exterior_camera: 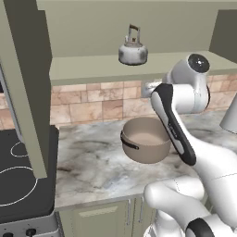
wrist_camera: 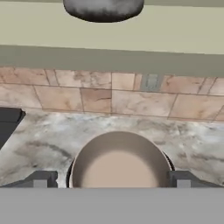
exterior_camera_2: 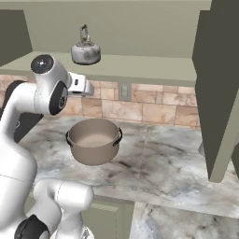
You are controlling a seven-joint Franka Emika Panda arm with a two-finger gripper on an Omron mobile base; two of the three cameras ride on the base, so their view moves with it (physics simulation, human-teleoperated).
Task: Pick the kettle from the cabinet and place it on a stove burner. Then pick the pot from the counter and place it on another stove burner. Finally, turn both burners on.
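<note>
- Kettle (exterior_camera: 133, 52) sits on the cabinet shelf (exterior_camera: 92, 69), not yet picked.
- Pot (exterior_camera: 146, 140) sits on the counter (exterior_camera: 88, 162); we see bare burner rings (exterior_camera: 16, 185).
- Gripper (wrist_camera: 114, 180) spread wide, empty, above the pot.
- We judge every step is left.

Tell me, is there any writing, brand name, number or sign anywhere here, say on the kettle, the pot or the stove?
None can be read.
kettle: plain shiny metal, no label.
pot: plain brown, no marking.
stove: white burner rings and dark knobs, no numbers legible.
wall outlet: blank plate.
</note>
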